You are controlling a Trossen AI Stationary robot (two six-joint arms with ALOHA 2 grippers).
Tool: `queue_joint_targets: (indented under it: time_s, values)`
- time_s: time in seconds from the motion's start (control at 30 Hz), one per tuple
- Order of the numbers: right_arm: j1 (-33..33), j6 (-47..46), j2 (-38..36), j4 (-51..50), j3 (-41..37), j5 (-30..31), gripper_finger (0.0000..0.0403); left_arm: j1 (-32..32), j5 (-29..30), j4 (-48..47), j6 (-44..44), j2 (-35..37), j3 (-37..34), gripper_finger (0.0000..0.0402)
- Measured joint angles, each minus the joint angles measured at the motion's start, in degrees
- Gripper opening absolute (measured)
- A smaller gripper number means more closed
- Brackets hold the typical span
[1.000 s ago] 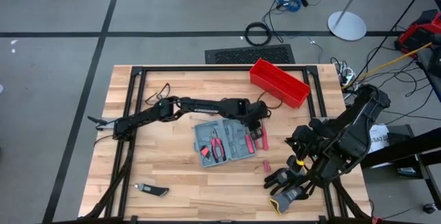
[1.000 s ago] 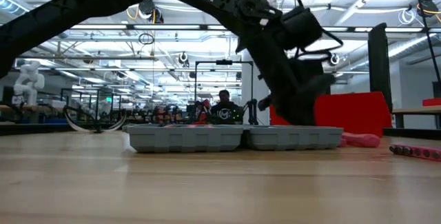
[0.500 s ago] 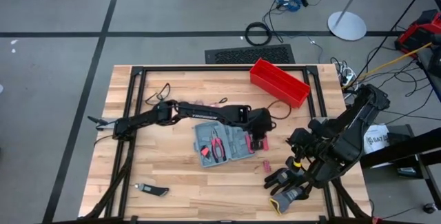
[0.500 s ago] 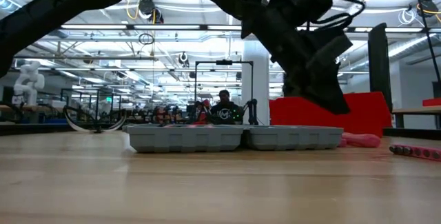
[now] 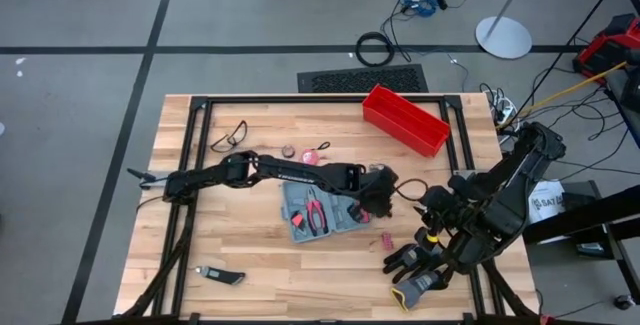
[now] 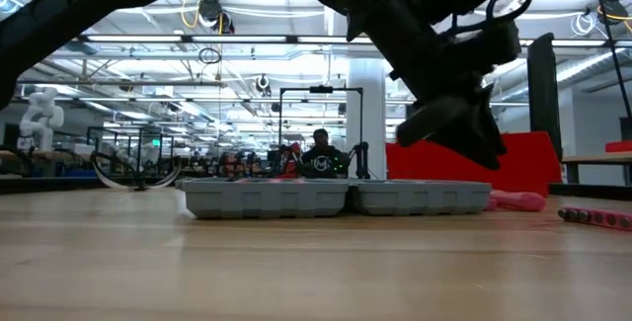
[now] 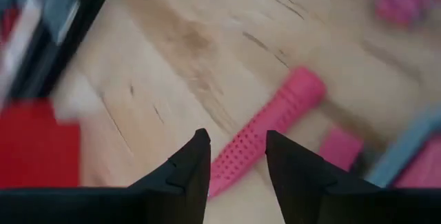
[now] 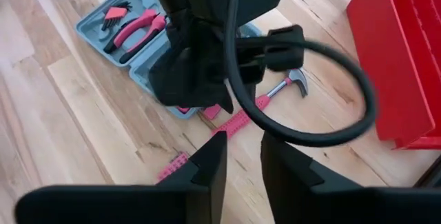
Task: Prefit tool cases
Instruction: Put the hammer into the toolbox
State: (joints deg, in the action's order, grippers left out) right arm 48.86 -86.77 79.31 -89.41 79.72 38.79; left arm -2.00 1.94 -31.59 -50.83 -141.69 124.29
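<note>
Case (image 5: 322,206) first: the grey-blue tool case lies open and flat near the middle of the desk (image 5: 250,255), both halves spread side by side, pink-handled pliers (image 5: 316,211) already seated in its moulded slots. Its long axis runs across the desk, tilted a little, one end towards my left arm's base and the other towards my right arm.

Just off that far end lies a pink-handled hammer (image 7: 265,131), on bare wood beside the case rim. My left jaws (image 5: 378,191) hang right over it, standing open and holding nothing; through my left wrist camera the pink grip runs slantwise between the two fingers, which straddle it without touching (as far as I can judge).

So the case sits just beside and behind my left jaws, and the left arm is plainly the nearer one. I reckon the next move is down onto that handle.

My right jaws (image 5: 432,227) wait near the desk's right edge, parted with nothing between them, facing the case. A red bin (image 5: 405,120) stands at the far edge, well apart.
</note>
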Motion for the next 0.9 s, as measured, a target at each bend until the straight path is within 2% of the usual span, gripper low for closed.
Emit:
queue_joint_targets:
  time_s: [0.13,0.27,0.53,0.9]
  values:
    - [0.0,-2.1,0.0,0.0,0.0,-0.3,0.0102,0.7,-1.4,-2.0,-17.6,0.0,0.0,0.0146]
    - [0.0,-3.0,0.0,-0.1,0.0,-2.5,0.0116,2.3,-6.3,-1.7,-28.2,0.0,0.0,0.0146]
    - [0.0,-7.7,0.0,0.0,0.0,-3.6,0.0126,3.4,-9.1,-0.3,-32.2,-0.9,0.1,0.0136]
    - [0.0,-13.3,0.0,1.0,0.0,-9.2,0.0126,4.0,-10.8,0.7,-34.1,-2.7,0.1,0.0129]
